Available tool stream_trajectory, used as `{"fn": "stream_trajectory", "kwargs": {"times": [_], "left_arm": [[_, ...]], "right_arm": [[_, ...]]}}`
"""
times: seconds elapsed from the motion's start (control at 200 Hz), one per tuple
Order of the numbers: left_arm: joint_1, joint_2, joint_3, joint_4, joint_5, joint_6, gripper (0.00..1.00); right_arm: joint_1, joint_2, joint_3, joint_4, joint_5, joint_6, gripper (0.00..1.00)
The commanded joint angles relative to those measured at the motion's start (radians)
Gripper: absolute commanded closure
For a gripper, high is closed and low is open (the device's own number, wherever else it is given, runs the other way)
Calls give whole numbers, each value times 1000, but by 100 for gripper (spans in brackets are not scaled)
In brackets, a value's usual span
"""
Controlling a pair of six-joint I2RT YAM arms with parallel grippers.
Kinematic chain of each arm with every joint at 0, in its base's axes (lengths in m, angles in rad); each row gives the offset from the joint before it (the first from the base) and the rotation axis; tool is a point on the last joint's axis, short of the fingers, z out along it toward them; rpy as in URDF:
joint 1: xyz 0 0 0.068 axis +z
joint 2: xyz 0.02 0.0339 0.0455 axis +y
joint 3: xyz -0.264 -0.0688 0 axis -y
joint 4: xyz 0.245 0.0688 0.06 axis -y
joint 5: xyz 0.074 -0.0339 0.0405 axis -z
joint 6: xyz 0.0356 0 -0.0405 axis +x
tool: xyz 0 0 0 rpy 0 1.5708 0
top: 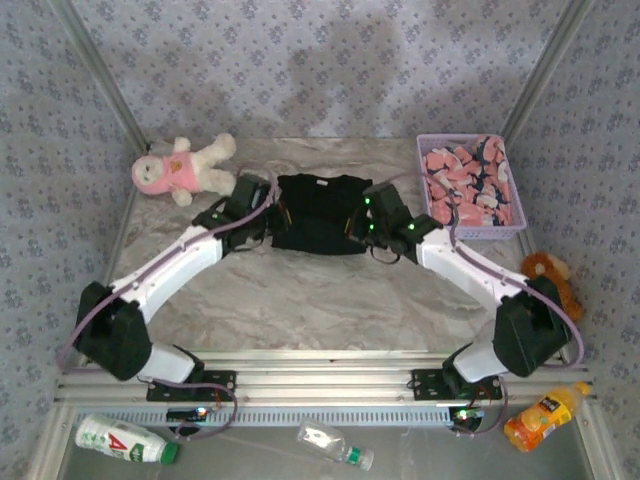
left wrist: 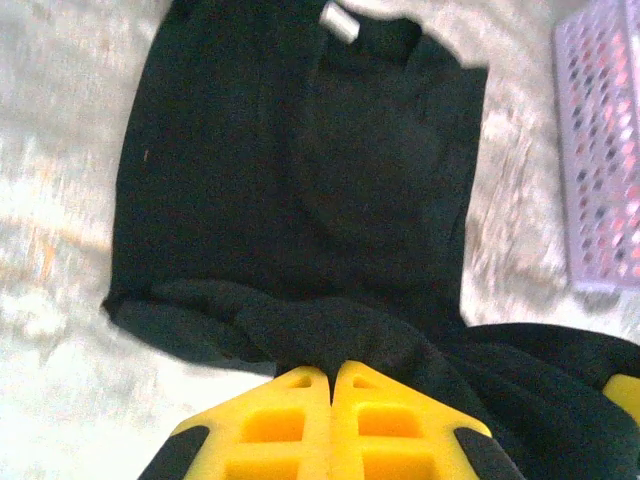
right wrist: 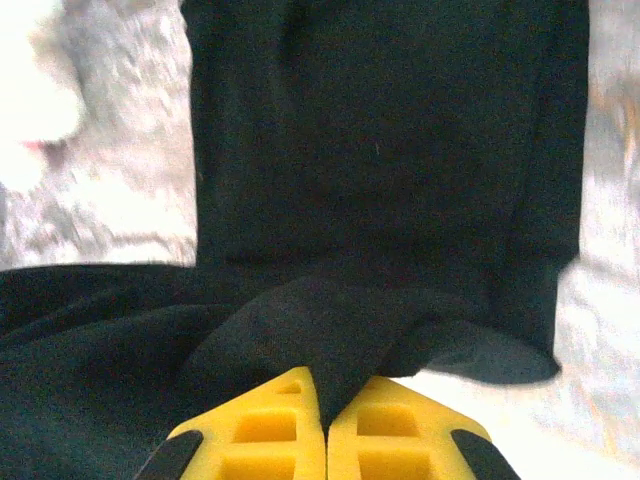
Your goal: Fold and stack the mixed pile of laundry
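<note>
The black T-shirt (top: 320, 212) lies partly folded on the marble tabletop at the back centre. My left gripper (top: 275, 207) is at its left edge, my right gripper (top: 361, 224) at its right edge. In the left wrist view the yellow fingers (left wrist: 290, 420) of the left gripper (left wrist: 333, 372) are shut on a fold of the black T-shirt (left wrist: 300, 170). The right gripper (right wrist: 323, 385) likewise pinches a raised fold of the black T-shirt (right wrist: 380, 140). The pink printed garment (top: 465, 185) sits bunched inside the basket.
A lavender mesh basket (top: 480, 236) stands at the back right, also seen as the basket (left wrist: 600, 150). A pink-and-white plush toy (top: 185, 168) lies back left. A brown plush (top: 548, 272) sits by the right arm. Bottles (top: 540, 418) lie below the table's front rail.
</note>
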Motion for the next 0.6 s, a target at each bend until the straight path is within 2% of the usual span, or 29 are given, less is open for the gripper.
{"fn": "stream_trajectory", "kwargs": {"times": [0.0,0.11,0.145,0.17,0.21,0.24,0.255,0.27,0.325,0.39,0.595], "left_arm": [[57,116,109,70,56,49,100],[116,286,276,76,88,56,100],[136,353,346,74,113,55,99],[147,407,408,56,129,55,88],[166,490,532,-6,158,56,59],[175,566,629,-77,157,64,49],[178,598,675,-108,152,67,38],[181,627,718,-133,148,71,34],[188,699,836,-198,153,88,30],[192,738,883,-227,147,91,30],[195,666,721,-115,167,78,31]], "right_arm": [[-71,103,91,84,-51,-36,100],[-140,259,246,122,-47,-39,97],[-163,322,301,110,-28,-34,91],[-182,366,354,93,-43,-11,81],[-221,425,412,125,-82,2,62],[-240,459,435,176,-104,19,50],[-245,477,442,194,-111,31,43],[-251,489,452,210,-113,41,37],[-272,527,484,250,-110,49,31],[-286,551,516,258,-141,44,29],[-279,519,464,225,-159,-58,30]]}}
